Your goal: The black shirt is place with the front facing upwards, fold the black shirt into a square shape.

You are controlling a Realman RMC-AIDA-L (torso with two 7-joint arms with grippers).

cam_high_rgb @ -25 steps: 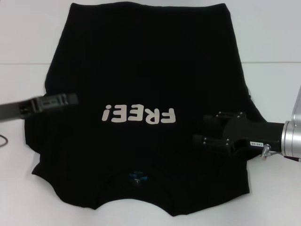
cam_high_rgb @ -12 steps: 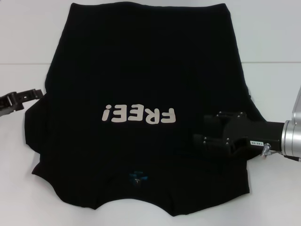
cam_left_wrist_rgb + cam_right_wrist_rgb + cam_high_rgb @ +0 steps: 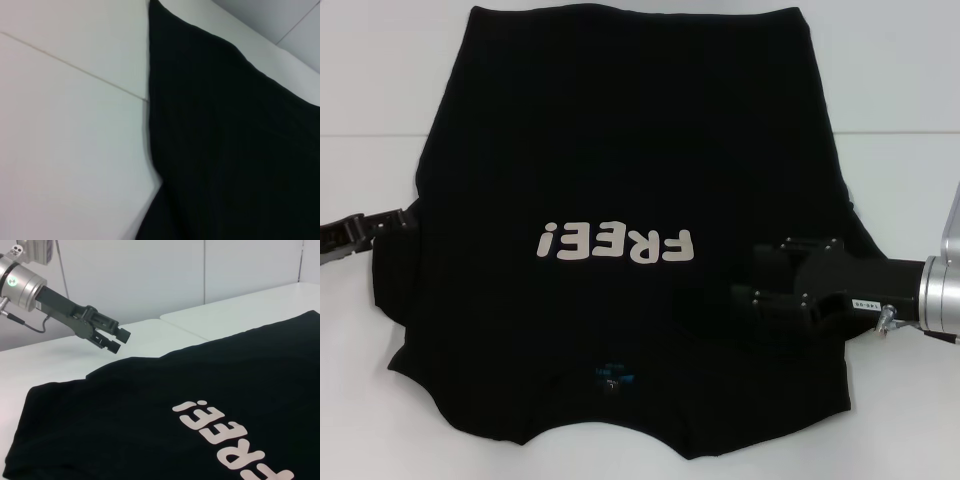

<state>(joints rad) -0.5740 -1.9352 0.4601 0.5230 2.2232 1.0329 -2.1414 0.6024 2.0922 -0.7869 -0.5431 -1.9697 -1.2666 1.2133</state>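
Across the white table [image 3: 900, 80] the black shirt [image 3: 630, 150] lies spread flat with its front up, the white "FREE!" lettering [image 3: 616, 244] reading upside down in the head view and the collar with its small blue neck label [image 3: 612, 376] at the edge nearest the robot. The hem lies at the far end. A thin seam [image 3: 370, 137] in the tabletop runs crosswise under the cloth.

At the shirt's left edge, level with the lettering, the left gripper [image 3: 408, 216] hangs just outside the sleeve fold. The right wrist view shows it raised a little above the table with its two dark fingers [image 3: 120, 339] wide open and nothing pinched. Its own wrist camera looks down on a straight edge of black cloth against bare white surface.

Over the shirt's right side, below and to the right of the lettering, the right gripper [image 3: 745, 296] reaches in from its silver wrist [image 3: 940, 292]. Its black body hides the cloth beneath, and its jaws stand open, though black on black I cannot tell whether they touch the fabric.
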